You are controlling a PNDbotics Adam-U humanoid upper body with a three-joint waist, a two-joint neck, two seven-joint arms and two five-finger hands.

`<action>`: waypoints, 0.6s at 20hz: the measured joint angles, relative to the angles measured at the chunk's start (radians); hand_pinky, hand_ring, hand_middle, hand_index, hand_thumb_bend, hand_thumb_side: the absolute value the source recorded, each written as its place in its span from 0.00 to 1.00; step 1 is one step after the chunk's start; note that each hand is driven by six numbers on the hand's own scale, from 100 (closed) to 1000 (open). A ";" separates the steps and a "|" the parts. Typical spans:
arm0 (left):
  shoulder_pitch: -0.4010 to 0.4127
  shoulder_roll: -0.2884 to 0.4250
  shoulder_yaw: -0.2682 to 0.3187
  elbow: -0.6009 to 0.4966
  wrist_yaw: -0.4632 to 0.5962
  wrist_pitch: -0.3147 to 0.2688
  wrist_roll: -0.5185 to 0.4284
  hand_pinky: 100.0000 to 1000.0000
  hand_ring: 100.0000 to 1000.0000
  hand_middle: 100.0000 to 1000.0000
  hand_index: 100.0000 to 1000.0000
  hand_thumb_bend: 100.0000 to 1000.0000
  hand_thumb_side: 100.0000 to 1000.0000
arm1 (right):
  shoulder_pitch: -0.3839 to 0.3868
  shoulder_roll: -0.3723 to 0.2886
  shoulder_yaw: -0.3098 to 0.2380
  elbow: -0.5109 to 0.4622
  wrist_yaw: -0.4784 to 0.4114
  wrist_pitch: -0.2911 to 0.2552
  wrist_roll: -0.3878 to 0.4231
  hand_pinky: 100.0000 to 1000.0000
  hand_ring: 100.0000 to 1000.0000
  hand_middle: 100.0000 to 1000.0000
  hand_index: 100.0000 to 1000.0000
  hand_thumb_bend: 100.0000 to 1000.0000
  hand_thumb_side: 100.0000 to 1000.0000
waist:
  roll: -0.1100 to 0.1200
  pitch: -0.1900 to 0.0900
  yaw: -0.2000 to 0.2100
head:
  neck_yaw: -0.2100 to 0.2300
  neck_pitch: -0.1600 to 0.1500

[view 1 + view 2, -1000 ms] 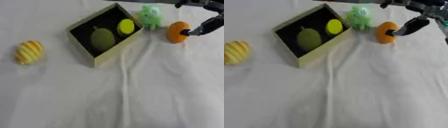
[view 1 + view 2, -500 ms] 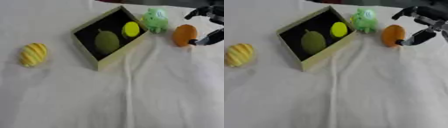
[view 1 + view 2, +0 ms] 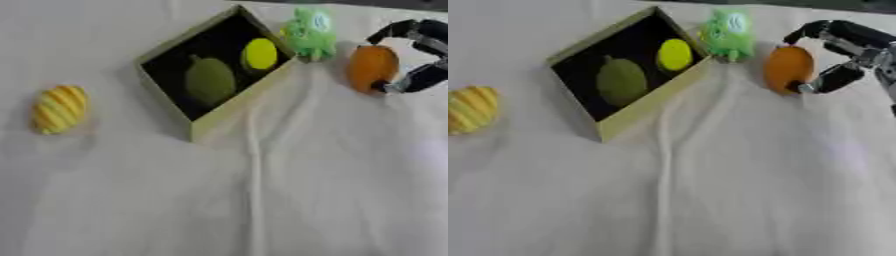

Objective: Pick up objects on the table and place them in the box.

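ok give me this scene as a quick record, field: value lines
box: open box, set askew on white cloth
inside box: olive green fruit, yellow tub
outside box: orange fruit, green toy, yellow striped bread roll
right hand: right hand curled round the orange fruit
left hand: not in view
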 measured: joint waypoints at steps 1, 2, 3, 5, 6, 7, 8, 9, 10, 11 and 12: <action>0.000 0.000 0.000 0.000 0.000 0.001 0.001 0.67 0.72 0.72 0.83 0.38 0.38 | -0.003 0.002 0.000 0.001 0.001 -0.001 -0.003 0.86 0.89 0.64 0.77 0.21 0.04 | 0.000 0.002 0.000 | -0.001 0.000; 0.000 0.000 0.000 0.000 0.000 0.002 0.001 0.67 0.72 0.72 0.83 0.38 0.38 | -0.004 0.003 -0.001 0.002 0.001 -0.002 -0.005 0.86 0.88 0.58 0.72 0.12 0.00 | 0.001 0.003 0.001 | -0.001 0.000; 0.000 0.000 0.000 0.000 0.000 0.003 0.001 0.67 0.72 0.72 0.83 0.38 0.38 | -0.004 0.004 -0.001 0.001 0.001 -0.002 -0.008 0.85 0.86 0.55 0.69 0.05 0.00 | 0.001 0.003 0.001 | -0.001 0.000; 0.000 0.000 0.000 0.000 0.000 0.004 0.000 0.67 0.72 0.72 0.83 0.38 0.38 | -0.003 0.008 -0.001 0.000 -0.008 0.001 -0.013 0.83 0.81 0.48 0.63 0.00 0.00 | 0.001 0.005 0.001 | -0.001 0.000; 0.000 0.000 0.000 0.000 0.000 0.004 0.000 0.67 0.72 0.72 0.83 0.38 0.38 | -0.003 0.008 0.000 -0.001 -0.016 0.004 -0.015 0.82 0.80 0.46 0.61 0.00 0.00 | 0.001 0.005 0.001 | -0.001 0.000; 0.000 0.000 0.000 0.000 0.000 0.004 0.000 0.67 0.72 0.72 0.83 0.38 0.38 | -0.003 0.008 0.000 -0.003 -0.024 0.006 -0.015 0.81 0.77 0.43 0.58 0.00 0.00 | 0.001 0.005 0.001 | -0.001 0.000; 0.001 0.000 0.000 0.000 0.000 0.004 0.000 0.67 0.72 0.72 0.83 0.38 0.38 | -0.003 0.008 0.000 -0.006 -0.030 0.008 -0.014 0.80 0.77 0.43 0.57 0.00 0.00 | 0.001 0.005 0.001 | -0.001 0.001; 0.001 0.000 0.000 0.000 0.000 0.004 0.000 0.67 0.72 0.72 0.83 0.38 0.38 | -0.003 0.008 0.001 -0.010 -0.035 0.010 -0.014 0.79 0.73 0.39 0.53 0.00 0.00 | 0.001 0.005 0.000 | -0.002 0.001; 0.002 0.000 0.000 0.000 0.000 0.004 0.000 0.67 0.72 0.72 0.83 0.38 0.38 | -0.002 0.008 0.001 -0.015 -0.040 0.011 -0.014 0.79 0.73 0.38 0.52 0.00 0.00 | 0.000 0.005 -0.001 | -0.002 0.001; 0.002 0.000 0.000 0.000 0.000 0.004 0.000 0.67 0.72 0.72 0.83 0.38 0.38 | -0.002 0.008 0.001 -0.022 -0.046 0.011 -0.013 0.78 0.72 0.37 0.51 0.00 0.00 | 0.000 0.004 -0.002 | -0.002 0.001; 0.003 0.000 0.000 0.000 0.000 0.004 0.000 0.67 0.72 0.72 0.83 0.38 0.38 | -0.002 0.008 0.003 -0.030 -0.052 0.010 -0.012 0.78 0.72 0.36 0.50 0.00 0.00 | 0.000 0.003 -0.002 | -0.002 0.002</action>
